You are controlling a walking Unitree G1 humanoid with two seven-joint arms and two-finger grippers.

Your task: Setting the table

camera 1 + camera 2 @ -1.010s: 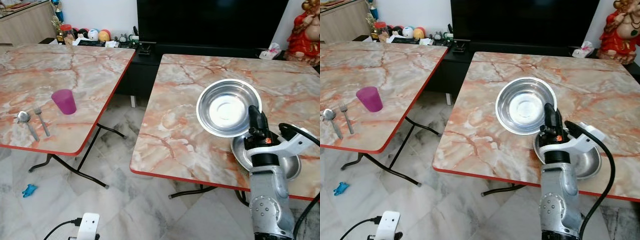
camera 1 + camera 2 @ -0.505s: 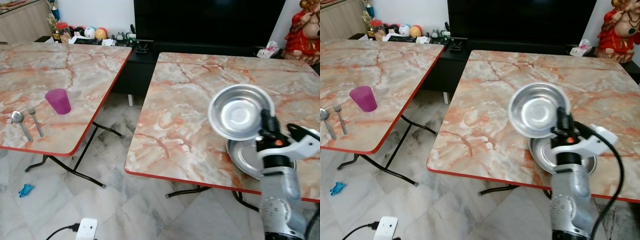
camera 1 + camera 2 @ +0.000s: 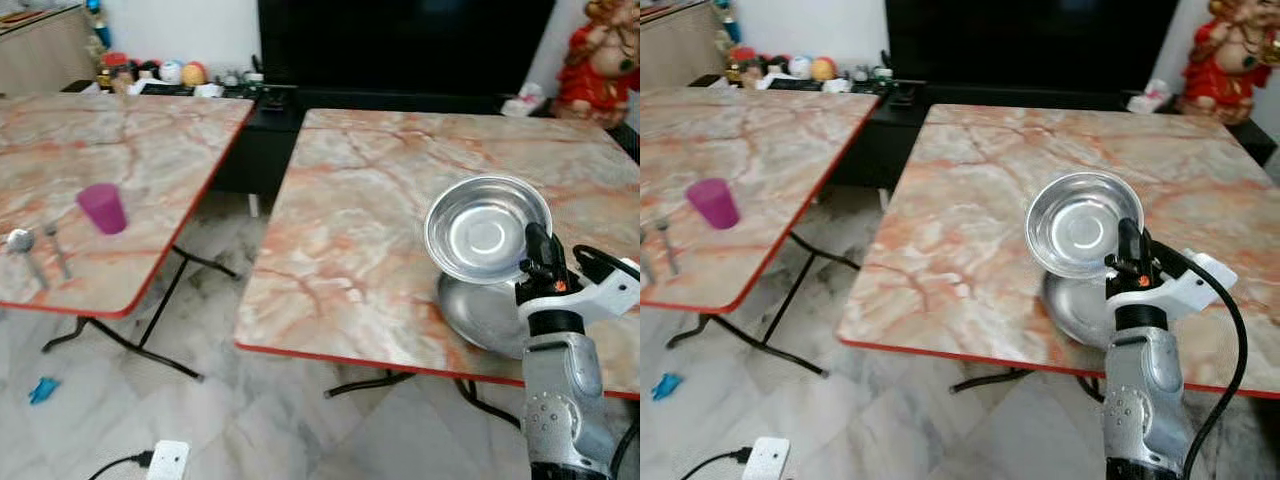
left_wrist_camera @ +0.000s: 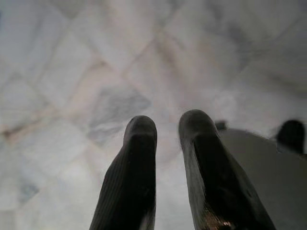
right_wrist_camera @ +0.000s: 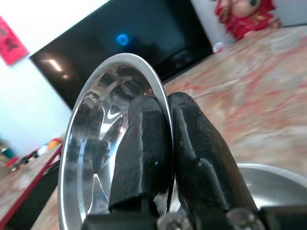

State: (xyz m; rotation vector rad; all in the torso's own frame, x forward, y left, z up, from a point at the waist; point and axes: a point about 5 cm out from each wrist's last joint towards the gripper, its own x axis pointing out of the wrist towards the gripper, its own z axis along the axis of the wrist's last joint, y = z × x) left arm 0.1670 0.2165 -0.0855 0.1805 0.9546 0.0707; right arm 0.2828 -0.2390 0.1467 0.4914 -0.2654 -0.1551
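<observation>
Nearest: floor, with a white power adapter [image 3: 167,460] and its cable at the near left. Left hand [image 4: 168,139] hangs over the pale tiles, idle; fingers slightly apart, nothing between them.

Right hand [image 3: 537,255] is raised over the near right part of the right tabletop [image 3: 350,220]. Its two black fingers are closed on the rim of a steel bowl [image 3: 487,228], one inside and one outside the wall, as the right wrist view shows [image 5: 115,139]. A rim pinch is likely the only workable hold on a wide, shallow, smooth bowl. The bowl is tilted, its opening facing the camera, clear of the surface.

Directly under it, a second steel bowl [image 3: 480,315] rests on the tabletop near the front edge. Judgement: the held one was the upper of a pair and is being held above the other.

Left tabletop [image 3: 150,140], across the gap: spoon [image 3: 22,245] and fork [image 3: 55,245] side by side near the front edge, purple cup [image 3: 102,208] just beyond.

Far: dark TV [image 3: 400,45], red figurine [image 3: 598,60] at right.
</observation>
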